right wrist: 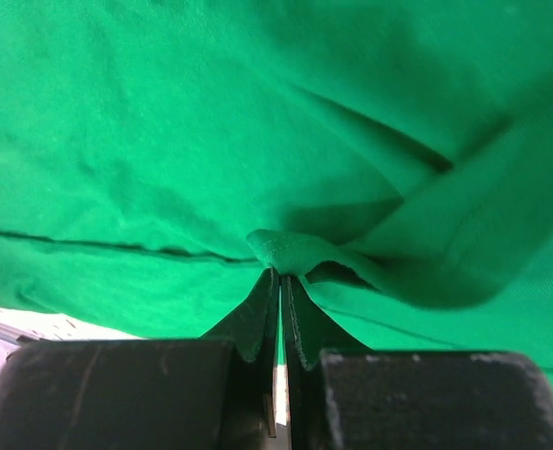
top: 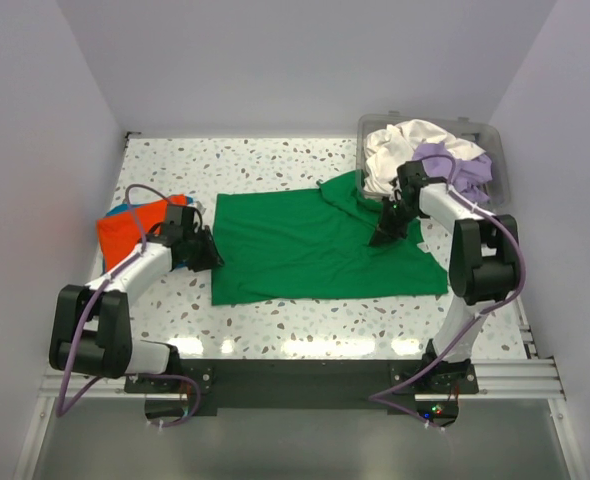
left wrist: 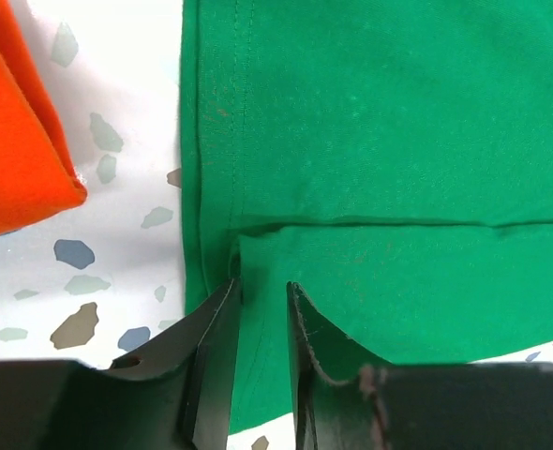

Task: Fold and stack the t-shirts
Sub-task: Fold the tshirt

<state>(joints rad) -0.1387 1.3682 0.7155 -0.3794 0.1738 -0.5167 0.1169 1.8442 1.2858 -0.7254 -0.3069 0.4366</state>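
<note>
Right gripper [right wrist: 278,286] of mine pinches green t-shirt [top: 305,250] fold; left gripper [left wrist: 262,300] narrowly parted at hem. Orange t-shirt [top: 125,235], tabletop [top: 275,160] left edge.

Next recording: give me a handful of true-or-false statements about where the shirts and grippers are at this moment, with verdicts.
1. The green t-shirt lies spread on the table between the two arms. True.
2. The right gripper is open and clear of the cloth. False: its jaws are shut, pinching a fold of the green t-shirt.
3. A white t-shirt and a lavender t-shirt sit in the clear bin. True.
4. The orange t-shirt is inside the clear bin. False: it lies folded on the table, by the left arm.
5. The left gripper has its jaws apart at the green t-shirt's left edge. True.
</note>
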